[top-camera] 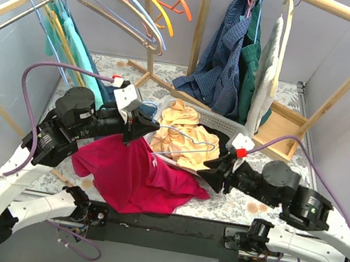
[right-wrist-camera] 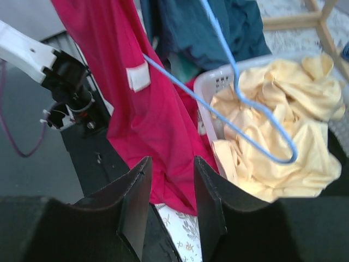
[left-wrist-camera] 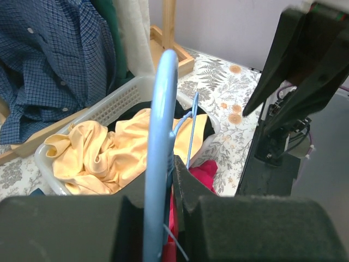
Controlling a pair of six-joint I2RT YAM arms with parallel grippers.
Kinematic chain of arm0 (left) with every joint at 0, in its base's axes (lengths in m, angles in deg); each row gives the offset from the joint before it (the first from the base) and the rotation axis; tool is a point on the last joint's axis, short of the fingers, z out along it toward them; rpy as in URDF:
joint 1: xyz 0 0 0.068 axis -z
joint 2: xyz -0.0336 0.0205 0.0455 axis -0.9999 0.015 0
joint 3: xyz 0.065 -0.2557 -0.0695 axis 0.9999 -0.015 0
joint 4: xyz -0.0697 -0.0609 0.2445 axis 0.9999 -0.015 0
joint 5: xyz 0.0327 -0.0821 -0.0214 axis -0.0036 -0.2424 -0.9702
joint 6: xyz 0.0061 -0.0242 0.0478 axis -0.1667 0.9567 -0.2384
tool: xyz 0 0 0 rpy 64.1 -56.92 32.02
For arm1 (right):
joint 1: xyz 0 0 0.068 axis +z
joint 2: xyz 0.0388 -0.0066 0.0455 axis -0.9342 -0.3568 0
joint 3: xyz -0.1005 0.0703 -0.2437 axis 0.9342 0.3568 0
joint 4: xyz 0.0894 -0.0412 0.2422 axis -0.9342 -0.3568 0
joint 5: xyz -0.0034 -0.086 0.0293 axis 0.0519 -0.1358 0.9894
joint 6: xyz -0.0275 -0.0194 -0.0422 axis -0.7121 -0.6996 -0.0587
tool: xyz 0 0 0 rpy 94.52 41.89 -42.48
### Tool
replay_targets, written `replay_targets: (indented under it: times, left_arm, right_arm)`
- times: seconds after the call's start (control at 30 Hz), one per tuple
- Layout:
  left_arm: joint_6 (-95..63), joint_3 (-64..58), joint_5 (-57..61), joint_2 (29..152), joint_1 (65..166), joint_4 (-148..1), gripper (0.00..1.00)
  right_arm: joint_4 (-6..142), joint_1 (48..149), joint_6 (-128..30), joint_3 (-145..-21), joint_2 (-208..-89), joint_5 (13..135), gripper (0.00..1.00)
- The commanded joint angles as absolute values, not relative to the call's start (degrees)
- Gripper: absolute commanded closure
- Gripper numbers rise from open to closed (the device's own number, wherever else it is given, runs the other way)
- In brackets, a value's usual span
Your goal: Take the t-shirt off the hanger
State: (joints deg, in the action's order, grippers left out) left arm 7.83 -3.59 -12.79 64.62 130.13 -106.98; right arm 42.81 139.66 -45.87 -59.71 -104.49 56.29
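Observation:
A magenta t-shirt (top-camera: 136,175) hangs from a light blue hanger (top-camera: 189,146) and spreads onto the table's near middle. My left gripper (top-camera: 135,131) is shut on the hanger's bar (left-wrist-camera: 163,136), with a bit of the magenta cloth (left-wrist-camera: 204,172) just beyond its fingers. My right gripper (top-camera: 211,175) is open and empty at the shirt's right edge. In the right wrist view the shirt (right-wrist-camera: 142,114) hangs just ahead of the open jaws (right-wrist-camera: 172,185), and the hanger's bare shoulder end curves over the basket.
A white laundry basket (top-camera: 221,120) with yellow cloth (top-camera: 185,133) stands behind the shirt. A wooden rack (top-camera: 345,86) with a blue checked shirt (top-camera: 226,52) is at the back right. A rail with empty hangers (top-camera: 143,3) and teal clothes (top-camera: 75,45) is at the left.

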Motion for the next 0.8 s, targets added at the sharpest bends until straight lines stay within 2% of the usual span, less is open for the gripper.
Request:
replay_targets:
  times: [0.0,0.17,0.4,0.77]
  left_arm:
    - [7.11,-3.46,-16.55,63.27,130.01,-107.86,1.0]
    - [7.37,-2.06,-18.04,60.89,130.01,-112.15,1.0]
    - [7.37,2.86,-19.19,57.99,130.01,-119.19,1.0]
    - [8.08,4.89,-21.21,55.79,130.01,-122.36,1.0]
  right_arm:
    - [39.22,139.58,-54.6,-70.62,-109.29,61.18,0.56]
    - [37.2,139.67,-62.08,-76.16,-114.41,60.38,0.55]
    - [29.48,139.67,-67.36,-81.44,-119.33,67.49,0.53]
    - [32.1,139.67,-70.35,-81.44,-120.3,70.58,0.54]
